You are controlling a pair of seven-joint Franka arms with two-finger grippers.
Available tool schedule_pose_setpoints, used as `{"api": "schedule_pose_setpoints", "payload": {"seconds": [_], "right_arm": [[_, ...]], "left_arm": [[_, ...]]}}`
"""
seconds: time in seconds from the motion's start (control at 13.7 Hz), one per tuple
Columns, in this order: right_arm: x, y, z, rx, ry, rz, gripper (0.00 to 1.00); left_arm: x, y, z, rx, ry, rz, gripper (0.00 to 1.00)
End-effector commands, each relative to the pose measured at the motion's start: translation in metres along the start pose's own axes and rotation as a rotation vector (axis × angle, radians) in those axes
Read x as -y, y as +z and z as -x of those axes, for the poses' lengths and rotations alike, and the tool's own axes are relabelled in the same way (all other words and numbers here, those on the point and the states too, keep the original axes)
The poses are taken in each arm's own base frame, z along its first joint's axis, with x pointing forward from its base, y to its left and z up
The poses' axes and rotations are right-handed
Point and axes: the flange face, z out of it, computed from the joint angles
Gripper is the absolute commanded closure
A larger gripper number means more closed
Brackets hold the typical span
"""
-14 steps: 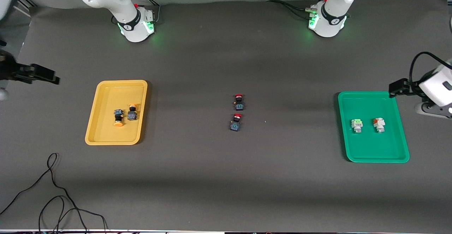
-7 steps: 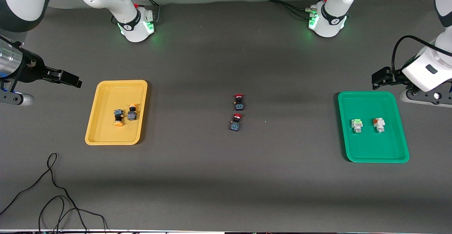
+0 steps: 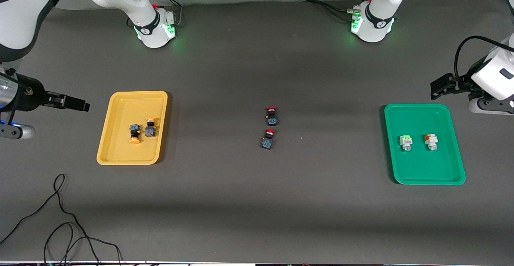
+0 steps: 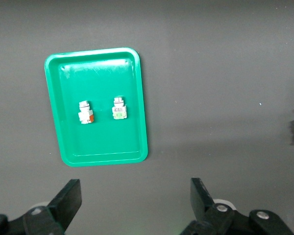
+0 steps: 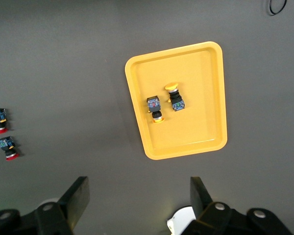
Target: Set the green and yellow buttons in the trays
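A: Parking looks like the only step left: the left gripper (image 4: 134, 205) hangs with jaws apart, empty, beside the green tray (image 3: 455, 177); the right gripper (image 5: 137, 203), likewise apart, beside the yellow tray (image 3: 105, 153). Lift clear, touching nothing.

B: Count?

A: Two yellow buttons (image 3: 135, 132) in yellow, two pale buttons (image 3: 406, 142) in green, two red buttons (image 3: 272, 115) mid-table.

Dark grey table (image 3: 241, 201), flat and wide. On it toward the right arm's end, a yellow tray (image 3: 107, 153). Toward the left arm's end, a green tray (image 3: 457, 177). Between the trays, two red-capped buttons (image 3: 272, 116) on the bare table, one just nearer the front camera than its twin. Near the front edge, by the right arm's end, a loose black cable (image 3: 60, 217).
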Motion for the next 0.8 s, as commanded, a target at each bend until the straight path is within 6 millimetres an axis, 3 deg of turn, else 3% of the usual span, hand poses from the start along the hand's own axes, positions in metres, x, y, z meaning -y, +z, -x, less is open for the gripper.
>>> {"api": "schedule_pose_setpoints", "payload": {"seconds": [0.0, 0.44, 0.58, 0.73], "right_arm": [[0.000, -0.015, 0.003, 0.007, -0.030, 0.016, 0.08], [-0.026, -0.020, 0.009, 0.029, -0.148, 0.068, 0.08], [-0.036, -0.019, 0.017, 0.024, -0.178, 0.075, 0.08], [-0.039, -0.013, 0.038, -0.021, -0.203, 0.085, 0.08]], "left_arm": [[-0.001, -0.002, 0.009, -0.023, -0.017, 0.001, 0.01], [-0.005, -0.006, 0.010, -0.024, -0.011, 0.010, 0.01], [-0.007, -0.006, 0.010, -0.023, -0.012, 0.024, 0.01], [-0.007, -0.005, 0.010, -0.020, -0.013, 0.031, 0.01]]}}
